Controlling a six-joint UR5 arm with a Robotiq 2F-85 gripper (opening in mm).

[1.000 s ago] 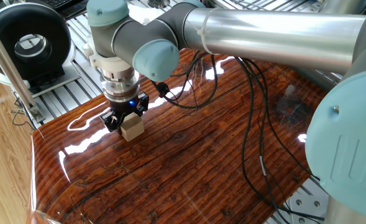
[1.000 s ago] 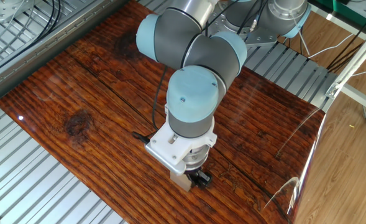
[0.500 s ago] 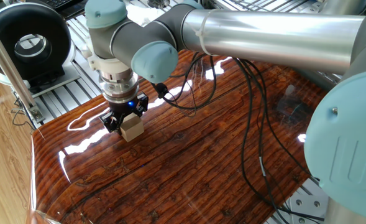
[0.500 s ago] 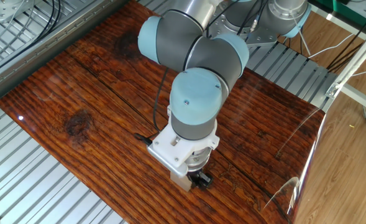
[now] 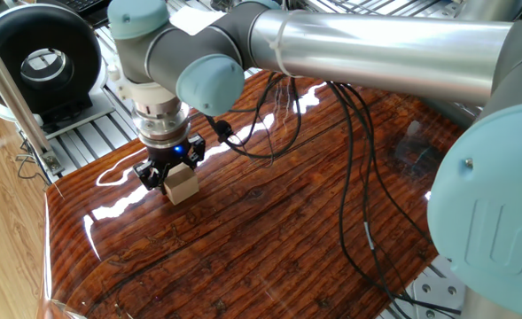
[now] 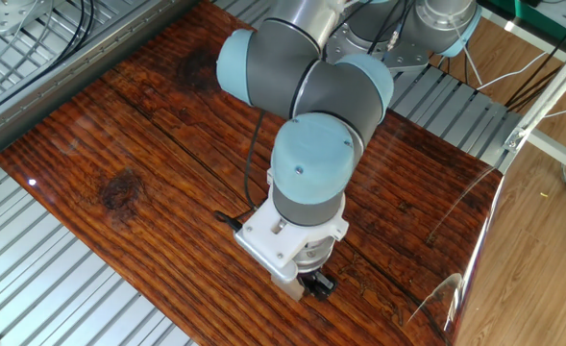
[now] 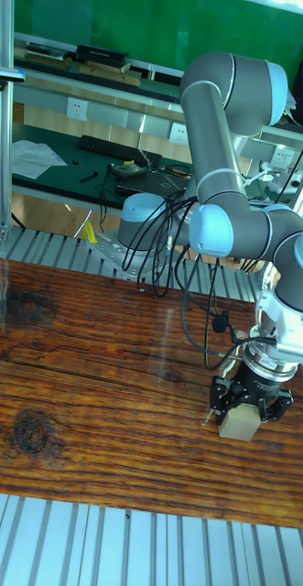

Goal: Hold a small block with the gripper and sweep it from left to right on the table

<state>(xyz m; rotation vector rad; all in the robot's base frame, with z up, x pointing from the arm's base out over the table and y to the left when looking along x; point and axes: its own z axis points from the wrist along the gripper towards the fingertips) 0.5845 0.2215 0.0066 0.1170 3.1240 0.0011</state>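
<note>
The pale beige small block (image 5: 181, 184) rests on the glossy reddish-brown table (image 5: 269, 221), held between the black fingers of the gripper (image 5: 168, 174), which is shut on it. In the tall fixed view the small block (image 7: 239, 424) sits under the gripper (image 7: 249, 400) near the table's (image 7: 87, 385) right end. The other fixed view shows the wrist covering most of it; only the gripper's lower end (image 6: 313, 284) shows, with part of the block.
A black round device (image 5: 41, 62) stands on the ribbed aluminium frame (image 5: 88, 133) behind the table's left end. Black cables (image 5: 358, 195) hang from the arm over the board. A wooden floor (image 6: 542, 250) lies past the table's end.
The gripper has slid with the block along the table, leftward in one fixed view and rightward in the other fixed view. Its grip is unchanged.
</note>
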